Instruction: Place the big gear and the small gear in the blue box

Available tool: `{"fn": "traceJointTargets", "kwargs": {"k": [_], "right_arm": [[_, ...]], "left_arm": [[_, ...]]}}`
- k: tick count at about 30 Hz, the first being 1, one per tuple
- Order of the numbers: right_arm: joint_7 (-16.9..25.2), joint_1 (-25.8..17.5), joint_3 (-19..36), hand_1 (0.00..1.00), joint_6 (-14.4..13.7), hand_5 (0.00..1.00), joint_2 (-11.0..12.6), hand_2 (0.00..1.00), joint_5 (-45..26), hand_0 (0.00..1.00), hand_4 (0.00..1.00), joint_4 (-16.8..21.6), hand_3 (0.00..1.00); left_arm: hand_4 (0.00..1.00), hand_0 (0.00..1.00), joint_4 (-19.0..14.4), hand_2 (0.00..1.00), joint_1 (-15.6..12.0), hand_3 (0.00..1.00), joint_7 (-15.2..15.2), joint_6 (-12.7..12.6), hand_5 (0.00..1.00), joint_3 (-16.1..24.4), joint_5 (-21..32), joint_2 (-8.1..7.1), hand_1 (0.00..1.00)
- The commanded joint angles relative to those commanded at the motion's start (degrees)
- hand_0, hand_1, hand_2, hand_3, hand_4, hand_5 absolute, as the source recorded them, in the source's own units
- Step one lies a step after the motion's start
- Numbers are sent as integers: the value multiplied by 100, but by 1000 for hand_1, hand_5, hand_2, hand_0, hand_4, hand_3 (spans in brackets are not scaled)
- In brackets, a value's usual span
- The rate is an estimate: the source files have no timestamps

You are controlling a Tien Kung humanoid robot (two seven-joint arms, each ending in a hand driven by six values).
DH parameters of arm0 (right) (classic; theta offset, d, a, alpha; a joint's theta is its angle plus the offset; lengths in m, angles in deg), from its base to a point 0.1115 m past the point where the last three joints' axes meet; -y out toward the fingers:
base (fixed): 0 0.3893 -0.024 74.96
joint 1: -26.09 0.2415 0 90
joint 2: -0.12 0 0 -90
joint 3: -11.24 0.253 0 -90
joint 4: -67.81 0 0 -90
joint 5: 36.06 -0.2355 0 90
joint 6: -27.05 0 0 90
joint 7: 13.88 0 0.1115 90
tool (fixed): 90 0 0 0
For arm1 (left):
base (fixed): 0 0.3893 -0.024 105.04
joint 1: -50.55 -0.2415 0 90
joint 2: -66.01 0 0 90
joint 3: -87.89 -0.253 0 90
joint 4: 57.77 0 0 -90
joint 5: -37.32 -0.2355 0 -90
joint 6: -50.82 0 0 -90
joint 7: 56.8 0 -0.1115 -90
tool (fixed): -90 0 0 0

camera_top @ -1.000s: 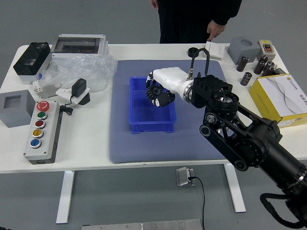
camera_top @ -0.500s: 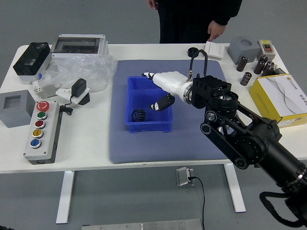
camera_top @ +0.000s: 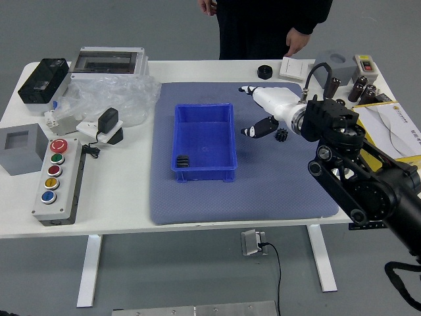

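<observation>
1. With twelve o'clock at the far side, the blue box [camera_top: 205, 141] sits on the blue-grey mat [camera_top: 263, 197] covering the middle of the tabletop [camera_top: 118, 197].
2. One part of the job looks done: a dark, ribbed piece, judged to be the big gear [camera_top: 183, 161], lies inside the box, towards its seven-to-eight o'clock corner.
3. The other part is left: the small gear [camera_top: 281, 135] is on the mat at the box's three o'clock (outside it, partly below the robot's hand).
4. The robot's right hand [camera_top: 279, 105] is open and holds nothing, its fingers pointing to nine o'clock, with the thumb well apart from them.
5. The task seems about half complete; what remains is probably to grasp the small gear, lift it over the wall and release it.
6. A person [camera_top: 253, 29] stands at twelve o'clock, both hands down by the body (neither touches the gears or the box).
</observation>
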Motion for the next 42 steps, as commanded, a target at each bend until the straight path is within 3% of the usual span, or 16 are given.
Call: {"fn": "traceJointTargets", "kwargs": {"k": [1,17,42], "right_arm": [[19,-4,-18,685,-30,243,37,751,4,717,753,-86,676],[507,250,-323,663,-738,187,172,737,-301,695,700,-1531,654],[672,598,-431,675,-915,151,-242,763,-382,715,670,-2705,675]], "left_arm": [[604,787,0,750,1,693,0,0,314,0,-1,0,757],[605,788,0,751,-1,694,2,-5,316,3,0,11,757],[598,789,0,755,2,693,3,4,312,-42,40,46,759]]}}
